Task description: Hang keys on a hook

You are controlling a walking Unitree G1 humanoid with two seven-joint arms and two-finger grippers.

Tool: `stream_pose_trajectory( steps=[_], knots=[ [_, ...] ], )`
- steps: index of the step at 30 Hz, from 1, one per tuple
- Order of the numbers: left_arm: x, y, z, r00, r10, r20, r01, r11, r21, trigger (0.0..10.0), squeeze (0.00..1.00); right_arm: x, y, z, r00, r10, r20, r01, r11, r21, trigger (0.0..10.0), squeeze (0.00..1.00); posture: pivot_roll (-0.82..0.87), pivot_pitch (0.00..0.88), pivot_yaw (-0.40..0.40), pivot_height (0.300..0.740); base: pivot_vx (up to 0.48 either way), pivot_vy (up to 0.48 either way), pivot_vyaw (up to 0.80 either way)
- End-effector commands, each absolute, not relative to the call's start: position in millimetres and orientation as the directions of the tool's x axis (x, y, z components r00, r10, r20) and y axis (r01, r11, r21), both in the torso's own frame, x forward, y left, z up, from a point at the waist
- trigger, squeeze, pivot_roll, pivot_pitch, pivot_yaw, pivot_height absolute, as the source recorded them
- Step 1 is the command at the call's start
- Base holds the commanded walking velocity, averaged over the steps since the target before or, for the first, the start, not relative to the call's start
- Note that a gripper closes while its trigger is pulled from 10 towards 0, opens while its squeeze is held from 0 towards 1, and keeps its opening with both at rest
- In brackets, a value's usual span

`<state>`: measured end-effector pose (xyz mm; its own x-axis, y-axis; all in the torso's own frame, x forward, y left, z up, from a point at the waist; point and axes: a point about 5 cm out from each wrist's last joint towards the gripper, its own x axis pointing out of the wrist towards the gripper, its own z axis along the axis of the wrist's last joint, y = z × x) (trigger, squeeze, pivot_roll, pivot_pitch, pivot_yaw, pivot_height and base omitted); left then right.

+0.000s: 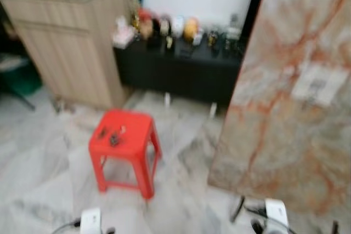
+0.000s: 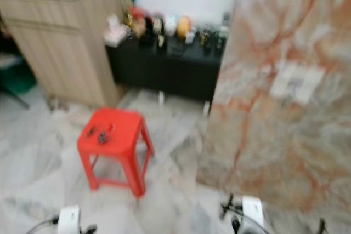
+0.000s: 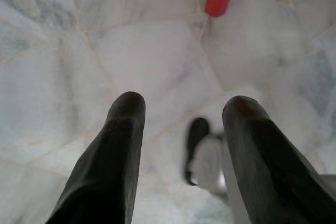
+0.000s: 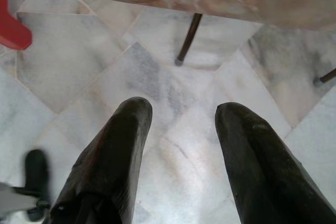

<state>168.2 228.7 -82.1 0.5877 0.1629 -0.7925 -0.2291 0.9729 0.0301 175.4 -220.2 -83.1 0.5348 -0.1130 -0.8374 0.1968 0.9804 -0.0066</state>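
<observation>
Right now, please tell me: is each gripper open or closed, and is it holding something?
Left gripper: open, holding nothing, above the floor.
Right gripper: open, holding nothing, above the floor.

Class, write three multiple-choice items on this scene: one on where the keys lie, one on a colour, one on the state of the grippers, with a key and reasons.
1. Where are the keys?
A. on the stool
B. on the floor
C. in a gripper

2. What colour is the stool?
A. blue
B. red
C. green

3. How do the left gripper and right gripper stand?
A. both open
B. both shut
C. one holding keys

Key: 1 A, small dark items lie on the seat; 2 B, its seat and legs are red; 3 A, bare marble floor shows between each pair of fingers.
</observation>
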Motion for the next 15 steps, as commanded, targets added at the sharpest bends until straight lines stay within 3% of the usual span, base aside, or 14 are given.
stream_pose_trajectory(
  steps=[1,15],
  knots=[
    [164.5,234.2,-82.6,0.574,0.169,-0.801,-0.211,0.976,0.055,10.0,0.00,182.4,-215.6,-80.6,0.555,-0.097,-0.826,0.170,0.985,-0.002,10.0,0.00,0.08,0.000,-0.058,0.740,0.000,0.356,0.00],
    [164.7,232.3,-83.0,0.574,0.158,-0.804,-0.188,0.980,0.058,10.0,0.00,180.2,-216.8,-81.5,0.549,-0.111,-0.829,0.189,0.982,-0.007,10.0,0.00,0.08,0.000,-0.055,0.740,0.000,0.355,0.00]
  ],
)
